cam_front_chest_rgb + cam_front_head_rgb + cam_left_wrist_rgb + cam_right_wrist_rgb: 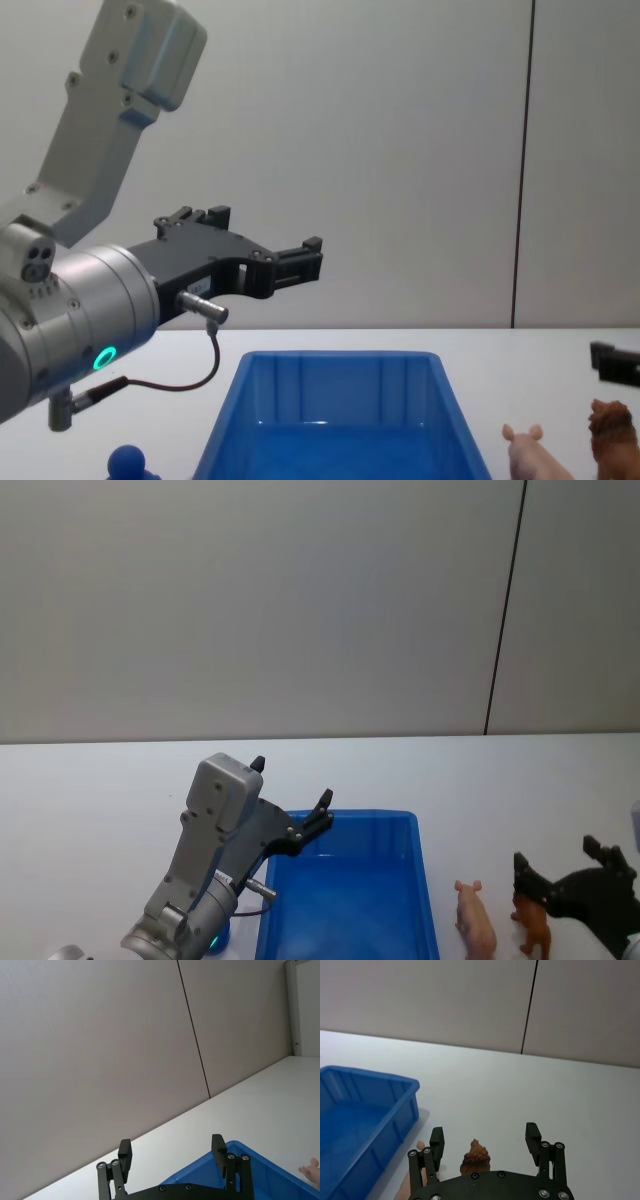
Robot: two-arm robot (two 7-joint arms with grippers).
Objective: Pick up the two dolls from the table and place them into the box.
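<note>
Brown shaggy doll (pixel 533 928); right gripper (pixel 485 1131) spread above it.

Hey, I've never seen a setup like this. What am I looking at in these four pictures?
This is a two-armed robot at a white table. One picture comes from a camera on its head, one from its chest, and one from each wrist. Its left hand hangs open and empty above the edge of a blue plastic box. Its right hand is open, close to a brown toy animal, which stands next to a pink toy pig. A small blue figure stands left of the box. Nothing is held yet.
</note>
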